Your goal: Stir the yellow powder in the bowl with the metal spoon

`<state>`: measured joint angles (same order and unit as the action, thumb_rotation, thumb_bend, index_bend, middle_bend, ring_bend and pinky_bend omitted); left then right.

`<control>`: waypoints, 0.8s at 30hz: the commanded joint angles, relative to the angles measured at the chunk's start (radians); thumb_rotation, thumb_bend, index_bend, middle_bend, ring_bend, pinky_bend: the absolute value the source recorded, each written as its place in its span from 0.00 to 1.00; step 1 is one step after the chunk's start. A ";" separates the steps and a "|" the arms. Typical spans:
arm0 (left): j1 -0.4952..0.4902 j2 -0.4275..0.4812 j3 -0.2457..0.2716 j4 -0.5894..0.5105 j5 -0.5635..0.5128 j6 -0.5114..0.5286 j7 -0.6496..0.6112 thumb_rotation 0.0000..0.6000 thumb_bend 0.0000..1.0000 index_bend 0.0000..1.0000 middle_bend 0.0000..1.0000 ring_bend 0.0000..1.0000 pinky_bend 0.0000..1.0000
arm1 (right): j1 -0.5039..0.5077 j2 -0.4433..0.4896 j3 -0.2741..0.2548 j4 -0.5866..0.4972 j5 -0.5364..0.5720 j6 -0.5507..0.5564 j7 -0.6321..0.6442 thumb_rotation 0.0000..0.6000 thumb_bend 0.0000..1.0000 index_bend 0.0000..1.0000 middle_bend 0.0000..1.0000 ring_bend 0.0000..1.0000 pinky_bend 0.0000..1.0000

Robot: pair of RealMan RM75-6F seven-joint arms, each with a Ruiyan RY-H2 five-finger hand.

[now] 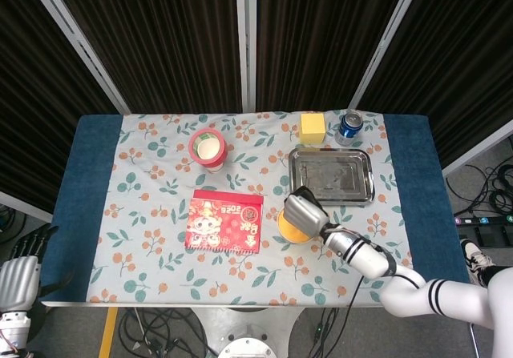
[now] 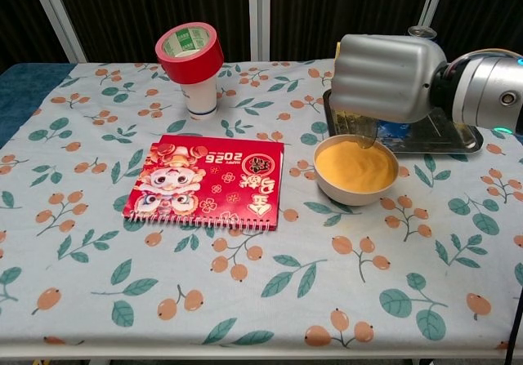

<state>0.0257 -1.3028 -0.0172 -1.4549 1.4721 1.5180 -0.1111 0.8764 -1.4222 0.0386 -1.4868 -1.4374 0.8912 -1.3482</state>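
A beige bowl (image 2: 356,187) of yellow powder (image 2: 353,166) stands right of the table's centre; in the head view the bowl (image 1: 290,231) is half covered by my right hand (image 1: 305,211). In the chest view the right hand (image 2: 388,77) hovers just above the bowl's far rim and grips the metal spoon (image 2: 364,139). The spoon points down, its tip touching the powder near the far side. The handle is hidden inside the hand. My left hand (image 1: 19,276) hangs off the table's front left corner, holding nothing, fingers apart.
A red notebook (image 2: 204,181) lies left of the bowl. Behind it a roll of red tape (image 2: 189,52) sits on a white cup. A metal tray (image 1: 331,174) lies just behind the bowl, with a yellow cube (image 1: 312,126) and a blue can (image 1: 349,126) beyond.
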 commanded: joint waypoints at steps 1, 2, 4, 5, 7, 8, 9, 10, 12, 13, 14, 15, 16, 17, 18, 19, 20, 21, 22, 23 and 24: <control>0.000 0.005 0.000 -0.010 -0.001 0.000 0.009 1.00 0.22 0.19 0.18 0.12 0.12 | -0.043 -0.006 0.024 -0.010 0.070 0.039 0.092 1.00 0.48 0.89 0.99 0.95 1.00; 0.000 0.007 -0.001 -0.015 -0.001 0.001 0.014 1.00 0.22 0.19 0.18 0.12 0.12 | -0.053 -0.013 0.032 -0.009 0.089 0.049 0.123 1.00 0.48 0.89 0.99 0.95 1.00; -0.002 0.010 -0.002 -0.022 -0.001 0.000 0.020 1.00 0.22 0.19 0.18 0.12 0.12 | -0.065 -0.025 0.045 -0.002 0.119 0.060 0.170 1.00 0.48 0.89 0.99 0.95 1.00; -0.003 0.013 -0.002 -0.027 -0.002 -0.001 0.025 1.00 0.22 0.19 0.18 0.12 0.12 | -0.073 -0.034 0.056 0.003 0.145 0.066 0.200 1.00 0.48 0.89 0.99 0.95 1.00; -0.004 0.016 -0.002 -0.033 -0.004 -0.004 0.031 1.00 0.22 0.19 0.18 0.12 0.12 | -0.082 -0.047 0.077 0.010 0.197 0.063 0.258 1.00 0.48 0.89 0.99 0.95 1.00; -0.005 0.018 -0.003 -0.037 -0.005 -0.006 0.035 1.00 0.22 0.19 0.18 0.12 0.12 | -0.087 -0.055 0.093 0.015 0.236 0.059 0.292 1.00 0.48 0.89 0.99 0.95 1.00; -0.006 0.020 -0.003 -0.040 -0.006 -0.008 0.038 1.00 0.22 0.19 0.18 0.12 0.12 | -0.088 -0.061 0.104 0.022 0.260 0.058 0.312 1.00 0.47 0.89 0.99 0.95 1.00; -0.006 0.021 -0.003 -0.042 -0.007 -0.009 0.040 1.00 0.22 0.19 0.18 0.12 0.12 | -0.087 -0.069 0.114 0.034 0.273 0.061 0.328 1.00 0.47 0.89 0.99 0.95 1.00; -0.007 0.023 -0.003 -0.048 -0.010 -0.011 0.044 1.00 0.22 0.19 0.18 0.12 0.12 | -0.083 -0.091 0.133 0.077 0.299 0.064 0.368 1.00 0.47 0.89 0.99 0.95 1.00; -0.008 0.024 -0.004 -0.050 -0.011 -0.012 0.047 1.00 0.22 0.19 0.18 0.12 0.12 | -0.081 -0.101 0.142 0.097 0.316 0.060 0.387 1.00 0.46 0.89 0.99 0.95 1.00; -0.009 0.025 -0.005 -0.053 -0.012 -0.013 0.051 1.00 0.22 0.19 0.18 0.12 0.13 | -0.076 -0.116 0.155 0.125 0.344 0.047 0.412 1.00 0.46 0.89 0.99 0.95 1.00; -0.009 0.026 -0.005 -0.055 -0.011 -0.013 0.053 1.00 0.22 0.19 0.18 0.12 0.13 | -0.071 -0.126 0.163 0.147 0.366 0.034 0.430 1.00 0.46 0.89 0.99 0.95 1.00; -0.010 0.027 -0.005 -0.057 -0.012 -0.014 0.055 1.00 0.22 0.19 0.18 0.12 0.12 | -0.065 -0.136 0.172 0.170 0.388 0.021 0.444 1.00 0.46 0.89 0.99 0.95 1.00; -0.010 0.028 -0.006 -0.060 -0.012 -0.013 0.057 1.00 0.22 0.19 0.18 0.12 0.12 | -0.057 -0.152 0.182 0.203 0.414 0.005 0.464 1.00 0.46 0.89 0.99 0.95 1.00; -0.010 0.029 -0.006 -0.062 -0.013 -0.013 0.059 1.00 0.22 0.19 0.18 0.12 0.12 | -0.052 -0.165 0.189 0.230 0.433 -0.006 0.479 1.00 0.46 0.88 0.99 0.95 1.00; -0.010 0.030 -0.007 -0.063 -0.014 -0.013 0.061 1.00 0.22 0.19 0.18 0.12 0.12 | -0.047 -0.179 0.195 0.258 0.451 -0.017 0.494 1.00 0.46 0.88 0.99 0.95 1.00; -0.010 0.031 -0.007 -0.065 -0.016 -0.014 0.063 1.00 0.22 0.19 0.18 0.12 0.12 | -0.041 -0.198 0.202 0.295 0.473 -0.030 0.515 1.00 0.45 0.87 0.99 0.95 1.00; -0.011 0.032 -0.007 -0.067 -0.017 -0.016 0.065 1.00 0.22 0.19 0.18 0.12 0.12 | -0.037 -0.213 0.206 0.323 0.489 -0.041 0.530 1.00 0.45 0.87 0.99 0.95 1.00; -0.011 0.034 -0.006 -0.069 -0.018 -0.017 0.067 1.00 0.22 0.19 0.18 0.12 0.12 | -0.033 -0.228 0.210 0.351 0.505 -0.053 0.545 1.00 0.45 0.86 0.99 0.95 1.00; -0.012 0.035 -0.006 -0.071 -0.018 -0.018 0.070 1.00 0.22 0.19 0.18 0.12 0.12 | -0.028 -0.248 0.216 0.387 0.525 -0.068 0.566 1.00 0.45 0.85 0.99 0.95 1.00; -0.013 0.036 -0.006 -0.073 -0.018 -0.019 0.072 1.00 0.22 0.19 0.18 0.12 0.12 | -0.024 -0.263 0.221 0.414 0.541 -0.079 0.580 1.00 0.44 0.85 0.99 0.95 1.00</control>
<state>0.0132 -1.2674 -0.0236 -1.5265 1.4546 1.4997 -0.0398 0.8348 -1.6360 0.2365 -1.1419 -0.9364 0.8521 -0.8178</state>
